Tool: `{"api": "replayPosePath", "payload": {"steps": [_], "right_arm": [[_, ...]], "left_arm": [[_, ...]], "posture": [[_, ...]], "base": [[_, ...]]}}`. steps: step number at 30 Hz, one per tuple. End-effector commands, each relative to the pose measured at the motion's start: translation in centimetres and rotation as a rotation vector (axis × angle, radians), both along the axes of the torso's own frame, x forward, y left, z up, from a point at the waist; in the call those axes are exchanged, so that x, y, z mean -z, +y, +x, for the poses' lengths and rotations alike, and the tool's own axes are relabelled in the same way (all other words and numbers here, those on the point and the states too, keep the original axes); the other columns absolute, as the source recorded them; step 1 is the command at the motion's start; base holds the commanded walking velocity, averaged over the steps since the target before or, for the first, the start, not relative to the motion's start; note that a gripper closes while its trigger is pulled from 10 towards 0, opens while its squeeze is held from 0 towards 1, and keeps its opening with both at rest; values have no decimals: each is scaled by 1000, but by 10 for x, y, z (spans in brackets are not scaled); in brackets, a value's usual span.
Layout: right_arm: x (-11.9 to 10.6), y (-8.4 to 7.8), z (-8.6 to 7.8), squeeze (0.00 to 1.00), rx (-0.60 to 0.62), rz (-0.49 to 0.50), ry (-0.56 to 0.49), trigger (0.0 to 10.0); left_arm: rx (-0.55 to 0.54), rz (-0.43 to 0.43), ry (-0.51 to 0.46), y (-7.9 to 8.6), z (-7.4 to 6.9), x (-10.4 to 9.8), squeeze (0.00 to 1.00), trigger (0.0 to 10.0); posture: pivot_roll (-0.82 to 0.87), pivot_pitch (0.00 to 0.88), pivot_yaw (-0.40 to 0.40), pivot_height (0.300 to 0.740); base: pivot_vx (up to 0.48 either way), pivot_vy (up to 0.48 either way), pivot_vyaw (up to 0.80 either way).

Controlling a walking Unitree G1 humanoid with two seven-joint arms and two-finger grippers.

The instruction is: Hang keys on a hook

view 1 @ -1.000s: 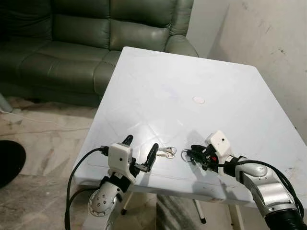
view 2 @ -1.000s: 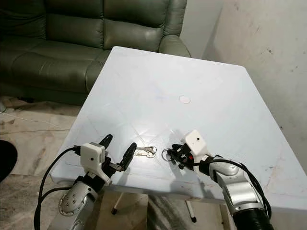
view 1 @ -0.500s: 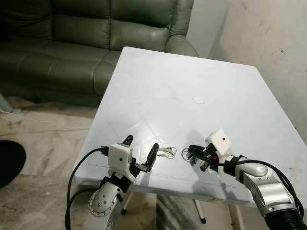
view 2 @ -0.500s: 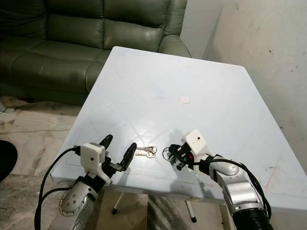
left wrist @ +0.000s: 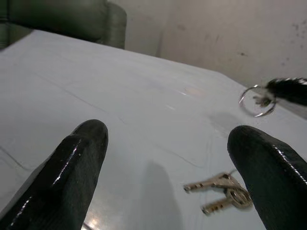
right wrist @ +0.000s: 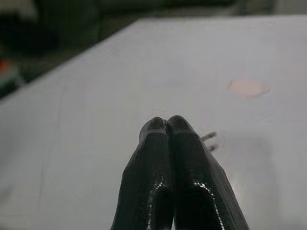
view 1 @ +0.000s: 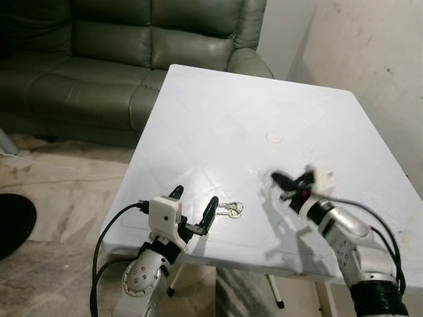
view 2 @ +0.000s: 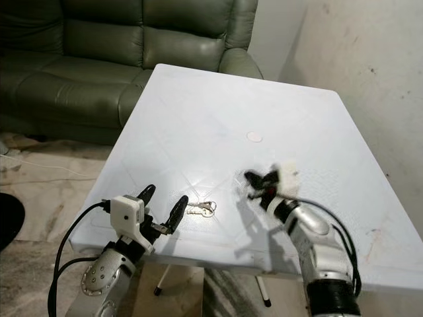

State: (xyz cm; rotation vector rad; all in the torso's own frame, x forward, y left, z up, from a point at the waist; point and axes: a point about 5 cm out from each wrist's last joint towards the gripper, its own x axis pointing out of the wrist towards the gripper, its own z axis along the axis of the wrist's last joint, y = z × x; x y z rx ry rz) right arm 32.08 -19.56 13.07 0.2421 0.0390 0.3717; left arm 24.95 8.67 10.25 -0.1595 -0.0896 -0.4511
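Observation:
A small bunch of silver keys (view 1: 231, 210) lies on the white table (view 1: 264, 99) near its front edge. My left gripper (view 1: 195, 197) is open just left of the bunch, low over the table, and the keys (left wrist: 221, 191) lie close to its right finger. My right gripper (view 1: 277, 177) hangs blurred above the table to the right, fingers pressed together (right wrist: 164, 122). A thin metal key ring (left wrist: 257, 100) dangles from its tip, clear of the surface.
A green leather sofa (view 1: 99, 53) stands behind the table's far left corner. A pale round mark (view 1: 273, 137) sits mid-table. A rough wall (view 1: 370, 59) runs along the right side. Tiled floor and a dark object (view 1: 13, 224) lie to the left.
My right gripper has risen from the table and swung up and to the right, taking the key ring with it. The keys and the left gripper have stayed put.

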Motion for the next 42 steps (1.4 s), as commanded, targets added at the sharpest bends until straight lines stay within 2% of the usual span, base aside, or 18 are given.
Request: {"api": "replayPosePath", "payload": {"steps": [1, 5, 7, 10, 12, 13, 14, 16, 18, 21, 27, 29, 33, 36, 42], "right_arm": [[-9, -8, -2, 0, 85, 63, -75, 0], [-12, -7, -5, 0, 153, 74, -120, 0], [-16, -2, -13, 0, 210, -6, -213, 0], [-17, 3, -22, 0, 248, 21, -233, 0], [-18, 5, -25, 0, 243, 9, -249, 0], [-19, 10, -29, 0, 235, -23, -267, 3137], [-20, 13, -32, 0, 234, -39, -279, 10000], [-19, 18, -38, 0, 254, -41, -298, 10000], [-14, 21, -44, 0, 302, -61, -299, 10000], [-8, 24, -51, 0, 339, -71, -289, 10000], [9, 26, -60, 0, 375, -120, -227, 10000], [13, 26, -63, 0, 390, -126, -215, 10000], [16, 24, -62, 0, 404, -146, -200, 10000], [14, 24, -55, 0, 400, -176, -206, 10000], [16, 24, -48, 0, 402, -191, -178, 10000]], "left_arm": [[9, 1, 4, 0, 4, -1, 0, 10000], [-3, 0, -4, 4, 10, -4, 0, 10000], [-54, 2, -10, 12, 21, -9, 0, 10000], [-120, -24, -21, 22, 32, -16, 0, 10000], [-136, -26, -25, 24, 33, -17, 0, 10000], [-151, -29, -23, 27, 35, -19, 0, 10000], [-167, -36, -23, 28, 37, -21, 0, 10000], [-177, -72, -23, 31, 38, -24, 0, 10000], [-172, -47, -40, 31, 37, -25, 0, 10000], [-165, -55, -56, 30, 35, -26, 0, 10000], [-173, -52, -25, 35, 31, -12, 0, 10000], [-193, -26, -7, 38, 33, -8, 0, 10000], [-227, -22, -13, 43, 39, -8, 0, 10000], [-236, -16, -37, 46, 51, -17, 0, 10000], [-233, -2, -55, 50, 62, -24, 0, 10000]], "posture": [[38, 77, -116, 740], [37, 74, -114, 740], [33, 68, -110, 740], [29, 61, -107, 740], [29, 61, -107, 740], [26, 60, -105, 740], [26, 60, -105, 740], [19, 62, -101, 740], [16, 64, -96, 740], [13, 65, -90, 740], [13, 69, -85, 740], [10, 70, -88, 740], [7, 72, -89, 740], [12, 74, -85, 740], [14, 77, -81, 740]], "base": [[0, 0, 0], [0, 0, 0], [0, 0, 0], [0, 0, 0], [0, 0, 0], [0, 0, 0], [0, 0, 0], [0, 0, 0], [0, 0, 0], [0, 0, 0], [0, 0, 0], [0, 0, 0], [0, 0, 0], [0, 0, 0], [0, 0, 0]]}}
